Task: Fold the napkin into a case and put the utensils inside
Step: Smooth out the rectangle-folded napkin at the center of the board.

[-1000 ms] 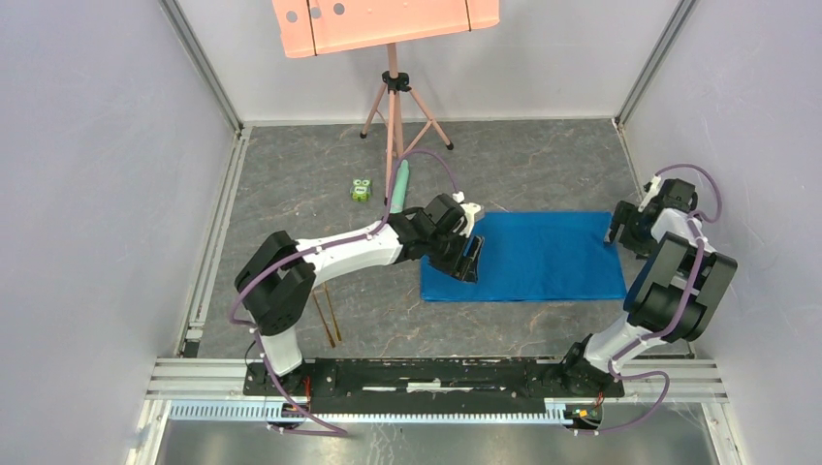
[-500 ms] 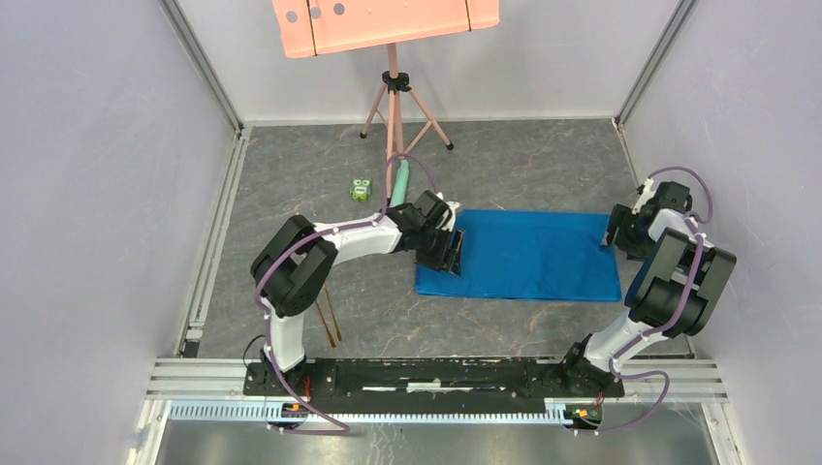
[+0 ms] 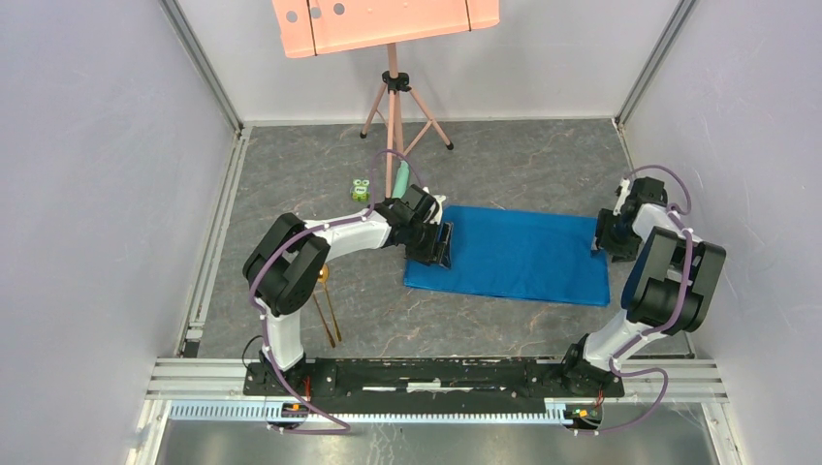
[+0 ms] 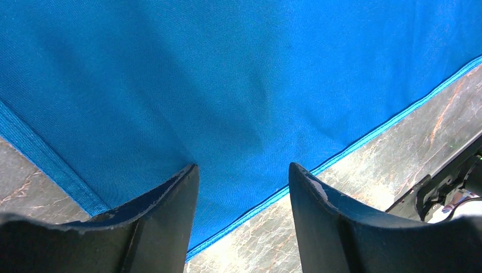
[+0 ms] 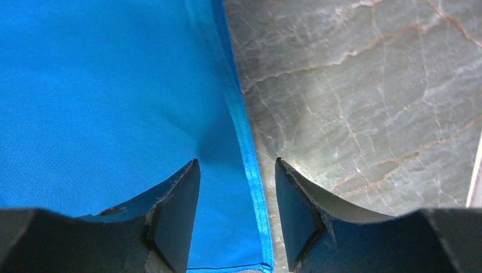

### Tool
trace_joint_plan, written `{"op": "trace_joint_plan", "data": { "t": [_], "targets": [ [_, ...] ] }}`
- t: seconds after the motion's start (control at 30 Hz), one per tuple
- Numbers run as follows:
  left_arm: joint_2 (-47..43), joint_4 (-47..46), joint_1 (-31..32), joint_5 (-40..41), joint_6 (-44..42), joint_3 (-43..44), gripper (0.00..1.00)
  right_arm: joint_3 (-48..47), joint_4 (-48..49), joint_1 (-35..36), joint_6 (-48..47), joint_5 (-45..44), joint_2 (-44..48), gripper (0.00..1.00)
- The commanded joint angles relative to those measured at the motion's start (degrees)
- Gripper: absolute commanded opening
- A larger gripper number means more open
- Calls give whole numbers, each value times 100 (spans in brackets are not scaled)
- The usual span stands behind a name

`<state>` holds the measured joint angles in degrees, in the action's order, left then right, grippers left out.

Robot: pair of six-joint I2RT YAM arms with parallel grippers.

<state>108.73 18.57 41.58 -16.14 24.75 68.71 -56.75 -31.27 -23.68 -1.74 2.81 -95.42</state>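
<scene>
The bright blue napkin (image 3: 514, 257) lies flat on the grey marble table as a wide folded rectangle. My left gripper (image 3: 441, 244) is open at its left end. In the left wrist view this gripper (image 4: 243, 170) has one fingertip (image 4: 185, 182) down on the cloth (image 4: 170, 85) and the other over the hem. My right gripper (image 3: 603, 240) is open at the napkin's right end. In the right wrist view it (image 5: 237, 165) straddles the right hem, one finger on the cloth (image 5: 102, 85), the other over bare table. The gold utensils (image 3: 328, 308) lie by the left arm.
A small green toy (image 3: 361, 190) and a pale green tube (image 3: 398, 179) lie at the back behind the left gripper. A pink tripod (image 3: 393, 107) stands at the far middle. Grey walls enclose the table, and a metal rail (image 3: 436, 373) runs along the near edge.
Both grippers have moved left, and the napkin has slid left and slightly away with them, now a little skewed. Both grippers stay open.
</scene>
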Motion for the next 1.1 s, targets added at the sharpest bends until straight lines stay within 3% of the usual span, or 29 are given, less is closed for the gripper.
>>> {"op": "trace_joint_plan", "data": {
  "t": [0.0, 0.2, 0.4, 0.57, 0.67, 0.77, 0.8, 0.83, 0.93, 1.07],
  "targets": [
    [12, 432, -10, 216, -111, -173, 67, -14, -217, -53, 52, -503, 215, 56],
    [-14, 509, -8, 262, -129, -122, 67, 130, -90, -49, -97, -364, -78, 49],
    [24, 523, -1, 243, -103, -42, 67, 139, -11, 47, -256, -381, -268, 56],
    [2, 543, 0, 227, -104, -24, 67, 223, 76, 114, -242, -425, -436, 54],
    [-43, 543, -1, 225, -111, -42, 67, 252, 122, 113, -215, -448, -553, 45],
    [-87, 549, -1, 234, -133, -55, 67, 194, 66, 115, -205, -638, -670, 26],
    [-95, 554, -1, 241, -145, -59, 67, 164, 56, 118, -196, -698, -646, 25],
    [-105, 565, 1, 255, -154, -59, 67, 133, 54, 118, -195, -688, -575, 26],
    [-98, 556, 0, 240, -164, -60, 67, 39, 80, 123, -210, -735, -181, 43],
    [-64, 525, -3, 218, -146, -66, 67, -80, 35, 118, -205, -670, 284, 49]
  ]
}}
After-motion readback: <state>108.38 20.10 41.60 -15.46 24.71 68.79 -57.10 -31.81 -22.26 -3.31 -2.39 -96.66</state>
